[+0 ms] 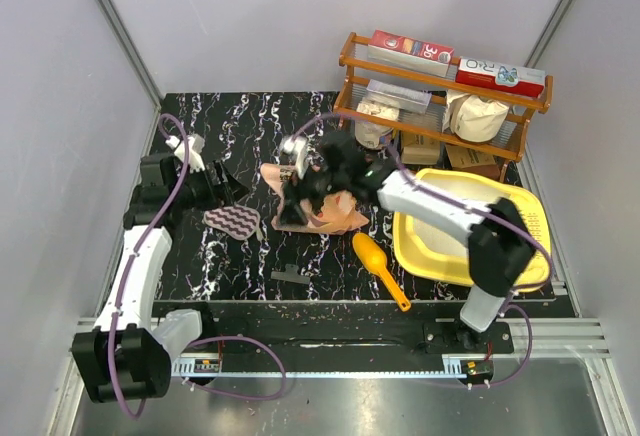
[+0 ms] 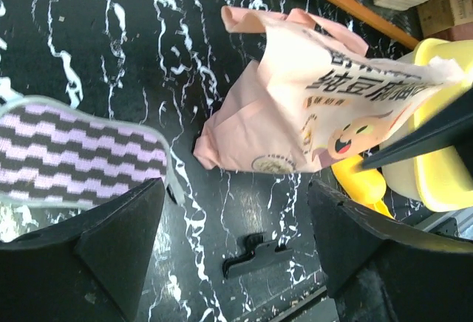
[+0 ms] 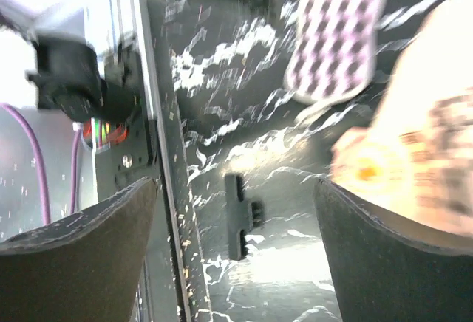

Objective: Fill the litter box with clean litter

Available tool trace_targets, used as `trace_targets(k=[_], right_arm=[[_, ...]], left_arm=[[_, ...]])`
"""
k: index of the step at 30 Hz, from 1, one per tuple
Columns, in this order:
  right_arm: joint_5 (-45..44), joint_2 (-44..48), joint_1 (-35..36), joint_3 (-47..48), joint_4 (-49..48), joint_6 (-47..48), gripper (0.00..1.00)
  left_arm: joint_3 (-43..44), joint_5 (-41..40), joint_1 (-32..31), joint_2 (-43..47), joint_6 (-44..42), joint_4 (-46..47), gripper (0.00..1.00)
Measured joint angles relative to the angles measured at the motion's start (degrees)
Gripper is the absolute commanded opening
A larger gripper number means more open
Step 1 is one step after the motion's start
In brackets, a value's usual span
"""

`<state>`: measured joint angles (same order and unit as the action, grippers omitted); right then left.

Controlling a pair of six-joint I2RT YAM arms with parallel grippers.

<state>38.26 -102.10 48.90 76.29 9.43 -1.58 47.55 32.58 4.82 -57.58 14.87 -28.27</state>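
Observation:
The yellow litter box (image 1: 520, 218) lies at the right, partly under my right arm; its corner shows in the left wrist view (image 2: 436, 178). The peach-orange litter bag (image 1: 340, 214) with Chinese writing and a cartoon face lies on the black marble table left of it, and shows in the left wrist view (image 2: 295, 108) and, blurred, in the right wrist view (image 3: 429, 145). My right gripper (image 1: 296, 192) (image 3: 235, 185) is open and empty over the bag's left end. My left gripper (image 1: 225, 184) (image 2: 235, 189) is open and empty, left of the bag. No loose granules are visible.
A yellow-orange scoop (image 1: 380, 266) lies in front of the bag. A purple zigzag pouch (image 1: 235, 221) lies near my left gripper. A small black clip (image 1: 290, 276) (image 2: 255, 255) (image 3: 240, 215) lies near the front edge. A wooden shelf (image 1: 440, 86) with boxes and white sacks stands at the back right.

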Motion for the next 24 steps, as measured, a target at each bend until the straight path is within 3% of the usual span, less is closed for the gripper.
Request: trace_targets(k=[4,7,11,15,17,18,21,22,24], right_arm=[[-0.92,7.3,-7.08,10.4,8.11,1.79,0.94],[-4.11,13.07,-11.23,12.55,10.62,3.74,0.9],[-11.82,18.34,-11.78,11.87,14.56,7.1,0.9],[-17.94,18.51,-11.67,12.63,18.23,12.07,0.91],[-21.29,18.53,-11.69,12.85,19.28,15.78,0.91],[-22.51,18.53,-11.72,12.81,19.39,17.07,0.91],[-25.18,18.78,-12.26,11.47,18.82,20.59,0.91],[-25.66,18.86,-12.55,10.91,18.8,21.18,0.91],[-26.23,18.86,-13.7,9.68,18.75,21.84,0.91]], left_arm=[[0.46,2.01,-0.92,-4.2,1.75,5.42,0.83],[1.62,4.7,-1.27,-10.23,4.72,10.12,0.8],[6.54,10.32,-2.01,-21.29,8.63,14.97,0.77],[14.84,15.8,-4.87,-32.89,10.86,17.44,0.76],[17.22,18.03,-7.06,-36.46,12.26,18.78,0.71],[18.01,18.73,-7.87,-37.59,13.07,19.3,0.68],[20.02,21.31,-10.21,-41.31,17.18,21.97,0.44],[20.37,22.45,-10.78,-42.27,18.43,22.58,0.31],[20.63,25.0,-11.32,-43.65,20.94,23.98,0.2]])
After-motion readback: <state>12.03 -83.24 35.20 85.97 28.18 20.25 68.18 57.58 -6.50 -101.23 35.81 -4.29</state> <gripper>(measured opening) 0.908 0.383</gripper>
